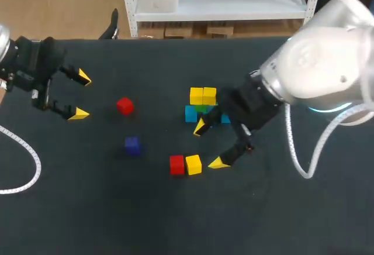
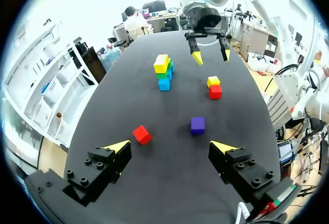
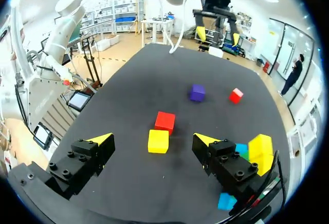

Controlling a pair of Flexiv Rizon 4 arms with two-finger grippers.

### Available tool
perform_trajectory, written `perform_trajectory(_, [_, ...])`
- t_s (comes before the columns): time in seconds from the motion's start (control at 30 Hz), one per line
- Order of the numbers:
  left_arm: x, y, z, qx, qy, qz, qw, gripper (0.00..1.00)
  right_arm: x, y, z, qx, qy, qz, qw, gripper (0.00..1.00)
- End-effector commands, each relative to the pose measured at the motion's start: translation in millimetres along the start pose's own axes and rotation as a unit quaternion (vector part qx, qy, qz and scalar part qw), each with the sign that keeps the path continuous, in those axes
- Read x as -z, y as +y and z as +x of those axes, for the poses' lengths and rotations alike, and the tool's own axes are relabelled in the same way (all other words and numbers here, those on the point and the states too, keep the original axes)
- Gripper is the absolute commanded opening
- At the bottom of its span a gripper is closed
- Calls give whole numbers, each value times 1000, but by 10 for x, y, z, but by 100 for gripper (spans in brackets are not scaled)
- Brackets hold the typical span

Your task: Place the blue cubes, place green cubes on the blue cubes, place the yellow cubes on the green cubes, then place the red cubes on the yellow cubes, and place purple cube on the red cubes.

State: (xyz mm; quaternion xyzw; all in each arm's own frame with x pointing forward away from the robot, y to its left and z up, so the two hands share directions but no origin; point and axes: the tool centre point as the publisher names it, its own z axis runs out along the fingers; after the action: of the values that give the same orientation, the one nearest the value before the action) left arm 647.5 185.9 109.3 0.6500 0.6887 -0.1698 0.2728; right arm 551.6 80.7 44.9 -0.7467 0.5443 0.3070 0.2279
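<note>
Stacking stands about halfway. The stack point(image 1: 202, 106) shows blue cubes at the bottom, green over them and two yellow on top, and it stands close beside one finger of the right tool point(image 1: 209, 145). That tool is spread wide and holds nothing. Just ahead of it, in line with the gap between its fingers, a loose yellow cube point(image 3: 158, 141) lies on the desk point(image 1: 280, 208), with a red cube point(image 3: 165, 121) just beside it on the far side. The left tool point(image 1: 80, 96) is also wide and empty, well apart from the stack. The second red cube point(image 2: 142, 134) lies just ahead of it, nearer one finger, and the purple cube point(image 2: 197, 125) lies a little further ahead, toward the other finger. By my reading the blue and green layers are done, the yellow layer lacks its last cube, and both reds and the purple are not yet placed. The loose yellow looks the likely next pick for the right tool.
</note>
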Motion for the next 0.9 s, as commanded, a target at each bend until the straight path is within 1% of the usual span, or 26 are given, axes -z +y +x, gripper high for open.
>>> perform_trajectory(0.03, [0, 6, 16, -2, -2, 0, 1000, 100, -266, -31, -37, -5, 15, 0, 1000, 100])
perform_trajectory(0.17, [0, 6, 16, -2, -2, 0, 1000, 100, -334, 34, -42, -18, 16, 28, 999, 100])
perform_trajectory(0.3, [0, 6, 16, -2, -2, 0, 1000, 100, -373, 83, -27, -31, 10, 46, 998, 100])
perform_trajectory(0.6, [0, 6, 16, -2, -2, 0, 1000, 100, -376, 152, 71, -50, 1, 63, 997, 100])
perform_trajectory(0.9, [0, 6, 16, -2, -2, 0, 1000, 100, -365, 125, 164, -62, 5, 67, 996, 100])
